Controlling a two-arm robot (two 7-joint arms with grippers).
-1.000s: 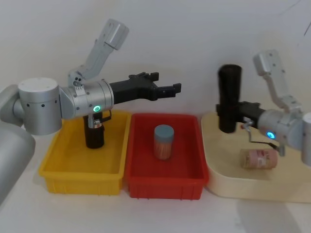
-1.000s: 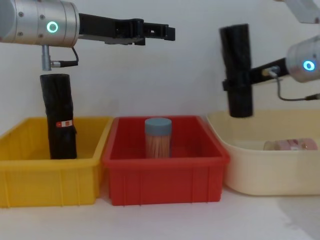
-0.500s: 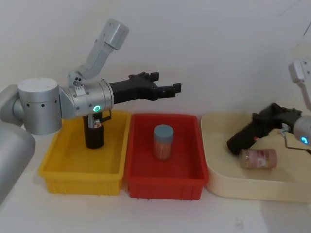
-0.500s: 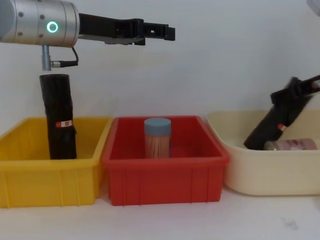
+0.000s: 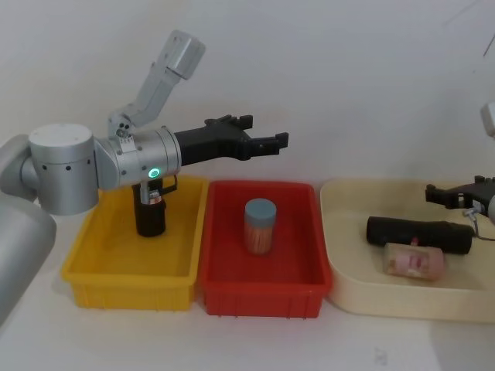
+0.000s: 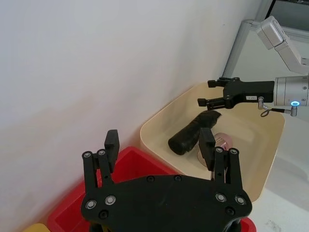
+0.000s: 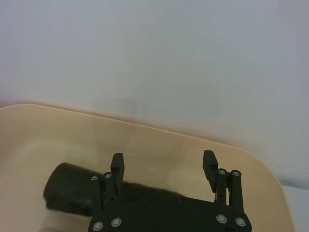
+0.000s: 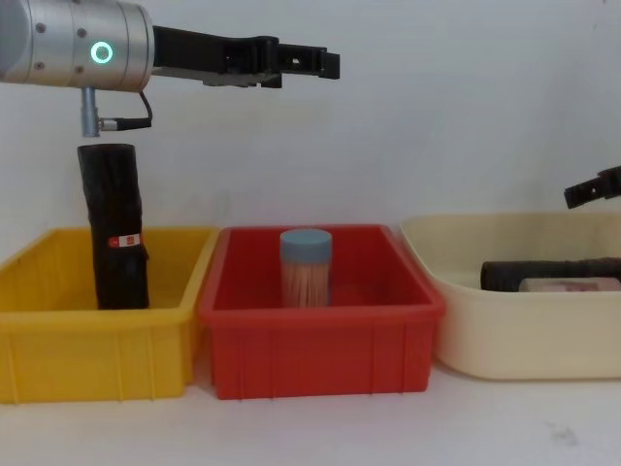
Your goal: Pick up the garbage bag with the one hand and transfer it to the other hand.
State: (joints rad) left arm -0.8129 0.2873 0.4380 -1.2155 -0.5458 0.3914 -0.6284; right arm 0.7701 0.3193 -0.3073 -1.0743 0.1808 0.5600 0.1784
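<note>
The garbage bag lies on its side in the cream tray at the right end of the desk, stretched across the tray's middle and touching the pink-lidded jar, which lies on its side just in front of it, toward the tray's near rim. The right hand hangs just above the bag's right end near the tray's right edge, its fingers spread apart and holding nothing. A second black roll with a small red-and-white label stands upright in the far part of the yellow bin at the left end of the desk. In the red bin between the two, the blue-lidded jar of toothpicks stands upright near the middle. The left hand is stretched out level, high over the far rim of the red bin, fingers apart and empty; its wrist view looks past them to the bag in the cream tray
</note>
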